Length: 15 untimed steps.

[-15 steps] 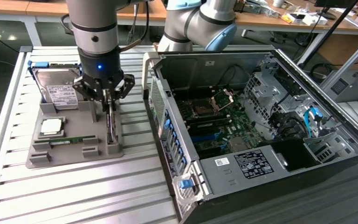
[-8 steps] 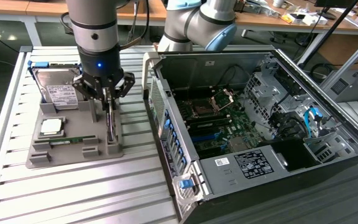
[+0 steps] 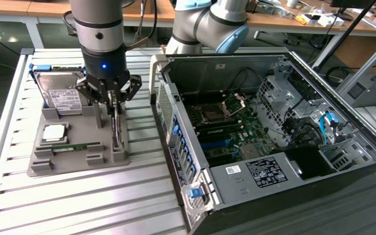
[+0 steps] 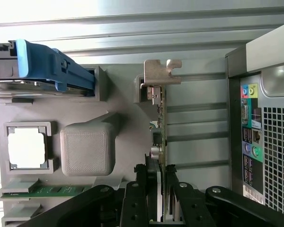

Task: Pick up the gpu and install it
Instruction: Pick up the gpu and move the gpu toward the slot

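Observation:
The gpu stands on edge in a slot of the grey holder on the slatted table. In the wrist view I see the gpu edge-on, a thin dark board with its silver bracket at the far end. My gripper has come straight down over the card, one black finger on each side. The gripper is shut on the gpu's upper edge, and the card's lower edge still rests in the holder.
The holder also carries a silver hard drive in a blue caddy, a processor and a green memory stick. The open computer case lies to the exterior view's right, with its rear ports close beside the card.

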Available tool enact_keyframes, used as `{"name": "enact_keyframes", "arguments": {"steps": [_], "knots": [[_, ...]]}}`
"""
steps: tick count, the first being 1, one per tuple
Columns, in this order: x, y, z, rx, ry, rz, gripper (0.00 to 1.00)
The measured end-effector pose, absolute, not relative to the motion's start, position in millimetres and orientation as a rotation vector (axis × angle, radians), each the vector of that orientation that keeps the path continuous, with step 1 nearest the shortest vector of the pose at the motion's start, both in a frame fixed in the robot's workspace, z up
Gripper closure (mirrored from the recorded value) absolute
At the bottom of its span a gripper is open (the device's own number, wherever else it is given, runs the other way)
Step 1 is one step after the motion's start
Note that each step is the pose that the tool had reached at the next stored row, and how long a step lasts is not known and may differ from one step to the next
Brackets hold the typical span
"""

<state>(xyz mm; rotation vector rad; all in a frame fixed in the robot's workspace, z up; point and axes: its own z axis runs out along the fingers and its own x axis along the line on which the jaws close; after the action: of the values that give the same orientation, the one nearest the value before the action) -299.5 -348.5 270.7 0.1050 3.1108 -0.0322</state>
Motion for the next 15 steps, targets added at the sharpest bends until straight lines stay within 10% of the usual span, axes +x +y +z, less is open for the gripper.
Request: {"name": "enact_keyframes", "arguments": {"steps": [15], "knots": [[-299.5, -348.5, 279.4, 0.105, 3.111, -0.032, 0.73]]}}
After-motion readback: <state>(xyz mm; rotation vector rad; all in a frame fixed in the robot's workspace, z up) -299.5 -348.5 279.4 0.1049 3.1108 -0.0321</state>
